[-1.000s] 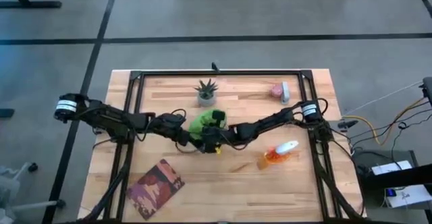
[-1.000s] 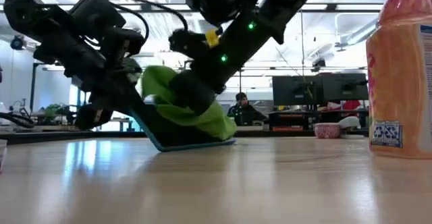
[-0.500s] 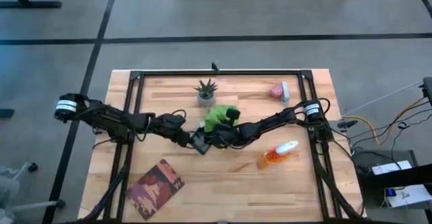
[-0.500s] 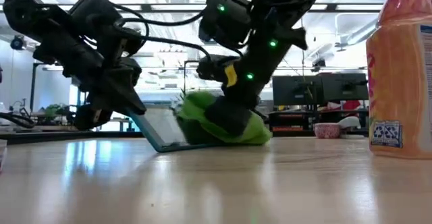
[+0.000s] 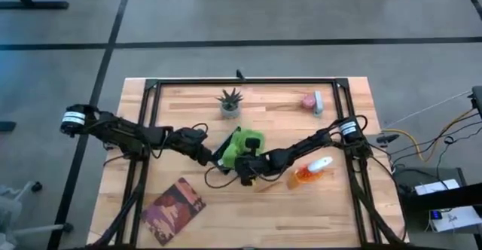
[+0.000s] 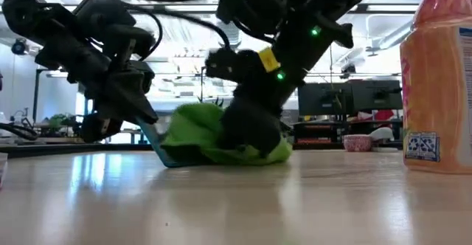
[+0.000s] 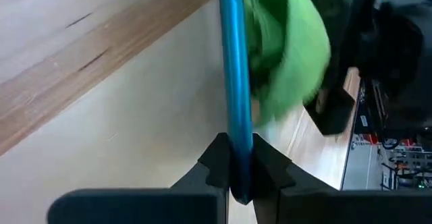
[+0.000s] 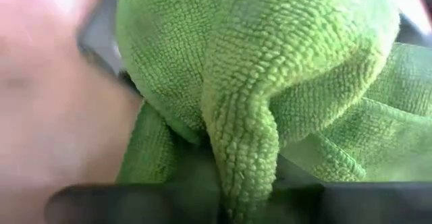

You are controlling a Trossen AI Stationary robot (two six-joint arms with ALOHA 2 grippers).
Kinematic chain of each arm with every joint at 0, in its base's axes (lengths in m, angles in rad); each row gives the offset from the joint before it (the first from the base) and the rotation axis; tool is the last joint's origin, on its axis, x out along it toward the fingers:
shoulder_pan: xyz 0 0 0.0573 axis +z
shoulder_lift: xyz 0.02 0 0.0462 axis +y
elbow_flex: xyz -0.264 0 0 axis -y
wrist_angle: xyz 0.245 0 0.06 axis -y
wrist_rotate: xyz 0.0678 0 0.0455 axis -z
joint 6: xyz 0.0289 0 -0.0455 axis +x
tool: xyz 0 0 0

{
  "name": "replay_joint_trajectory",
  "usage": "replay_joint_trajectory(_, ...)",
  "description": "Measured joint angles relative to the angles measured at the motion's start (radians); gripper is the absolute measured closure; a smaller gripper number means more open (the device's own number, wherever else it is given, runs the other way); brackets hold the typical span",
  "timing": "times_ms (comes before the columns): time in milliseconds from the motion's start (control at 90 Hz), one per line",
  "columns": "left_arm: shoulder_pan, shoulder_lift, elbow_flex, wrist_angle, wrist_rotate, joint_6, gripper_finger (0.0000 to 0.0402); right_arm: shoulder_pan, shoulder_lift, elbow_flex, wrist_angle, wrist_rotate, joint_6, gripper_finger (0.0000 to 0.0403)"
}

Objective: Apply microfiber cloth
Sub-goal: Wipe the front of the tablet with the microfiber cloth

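Note:
A dark flat tablet with a blue rim point(image 7: 234, 62) stands tilted left of the table's middle, with my left gripper point(image 7: 233, 173) shut on it. The lime-green microfiber cloth point(image 5: 233, 144) lies bunched against the tablet's face and on the table beside it point(image 6: 203, 130). My right gripper point(image 5: 245, 167) is shut on the cloth and comes in from the table's right. In the right wrist view the cloth point(image 8: 256, 75) fills the middle and right of the picture. My left gripper pinches the tablet's blue edge point(image 7: 234, 140) between its two fingers, coming from the table's left and slanting down. The tablet leans tilted, its lower edge point(image 6: 168, 159) on the table. My right gripper pinches a bunched fold of the cloth point(image 8: 243, 173), several layers thick, slanting down from the table's right. The rest of the cloth spreads below and in front of the fingers, lying against the tablet and on the table point(image 6: 251, 155).
A small potted plant point(image 5: 230, 102) stands at the far middle. An orange spray bottle with a white head point(image 5: 310, 171) lies near the right arm and looms at the low view's right point(image 6: 439, 75). A camouflage-patterned booklet point(image 5: 175, 208) lies near left, a pink object point(image 5: 312, 101) far right.
My right gripper has swept the cloth over the tablet's face: first toward the far right and down, then back toward the table's near edge. The cloth has gone from high on the tablet to low by its foot. The tablet and left gripper have stayed in place.

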Motion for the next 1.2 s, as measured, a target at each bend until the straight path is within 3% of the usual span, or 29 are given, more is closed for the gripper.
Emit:
replay_joint_trajectory(444, 0.003, 0.000, 0.000, -0.002, -0.034, -0.005, 0.0390, -0.138, -0.006, 0.065, 0.036, 0.019, -0.167, 0.0400)
replay_joint_trajectory(733, 0.002, 0.000, 0.000, -0.003, 0.000, 0.002, 0.0390, -0.206, -0.062, 0.067, -0.054, 0.079, -0.201, 0.0400)
replay_joint_trajectory(1200, -0.001, 0.000, 0.000, -0.006, 0.018, 0.008, 0.0390, -0.171, -0.077, -0.016, -0.269, 0.068, 0.018, 0.0400)
